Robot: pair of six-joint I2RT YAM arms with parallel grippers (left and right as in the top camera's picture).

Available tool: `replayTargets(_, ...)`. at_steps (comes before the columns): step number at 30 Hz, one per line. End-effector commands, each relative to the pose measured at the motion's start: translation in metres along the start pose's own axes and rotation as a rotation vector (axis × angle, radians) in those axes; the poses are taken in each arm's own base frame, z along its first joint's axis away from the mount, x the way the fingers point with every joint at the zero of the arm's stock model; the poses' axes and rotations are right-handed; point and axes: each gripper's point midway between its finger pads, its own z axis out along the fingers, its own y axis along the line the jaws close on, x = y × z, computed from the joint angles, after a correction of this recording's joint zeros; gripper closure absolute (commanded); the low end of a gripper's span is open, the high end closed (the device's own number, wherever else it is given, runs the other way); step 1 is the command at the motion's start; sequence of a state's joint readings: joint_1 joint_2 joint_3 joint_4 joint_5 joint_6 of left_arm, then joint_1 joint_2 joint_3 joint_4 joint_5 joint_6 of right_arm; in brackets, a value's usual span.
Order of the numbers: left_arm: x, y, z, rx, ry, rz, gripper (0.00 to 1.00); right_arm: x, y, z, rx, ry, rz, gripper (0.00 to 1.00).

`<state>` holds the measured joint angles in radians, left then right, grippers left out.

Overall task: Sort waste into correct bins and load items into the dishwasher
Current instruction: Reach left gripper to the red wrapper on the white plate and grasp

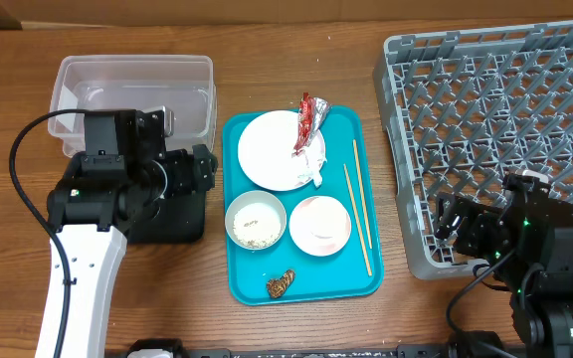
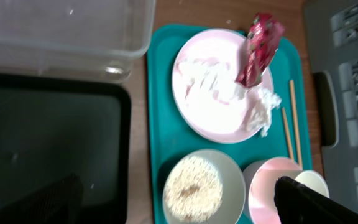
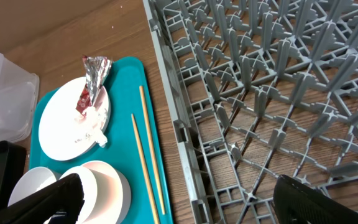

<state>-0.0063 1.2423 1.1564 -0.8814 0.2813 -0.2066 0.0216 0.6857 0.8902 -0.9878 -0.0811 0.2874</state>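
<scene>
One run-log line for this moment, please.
left claw open, empty, above shallow black rectangular tray | right claw open, empty, at grey plastic dish rack | white napkin, foil wrapper, wooden chopsticks on teal serving tray

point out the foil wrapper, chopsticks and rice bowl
foil wrapper [image 1: 306, 114]: overhead view, middle of the red strip
chopsticks [image 3: 152, 149]: right wrist view, midway along the right-hand stick
rice bowl [image 2: 232, 183]: left wrist view, bare inner wall right of the rice
</scene>
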Motion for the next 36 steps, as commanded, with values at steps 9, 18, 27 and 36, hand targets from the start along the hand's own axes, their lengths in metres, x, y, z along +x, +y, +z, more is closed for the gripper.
replayTargets(9, -0.046, -0.085, 0.032, 0.000, -0.082, 0.299, 0.00, -0.008, 0.004, -0.006, -0.012, -0.029, -0.008, 0.00)
replayTargets(18, -0.067, -0.138, 0.117, 0.029, 0.008, 0.369, 0.03, -0.008, 0.004, -0.006, -0.012, -0.029, -0.008, 0.00)
replayTargets(27, -0.015, -0.151, 0.210, 0.080, 0.173, 0.389, 0.04, -0.006, 0.003, -0.001, -0.001, -0.001, -0.005, 0.00)
replayTargets(36, 0.008, -0.142, 0.245, 0.062, 0.235, 0.391, 0.24, 0.000, 0.000, 0.007, 0.016, 0.044, 0.000, 0.00)
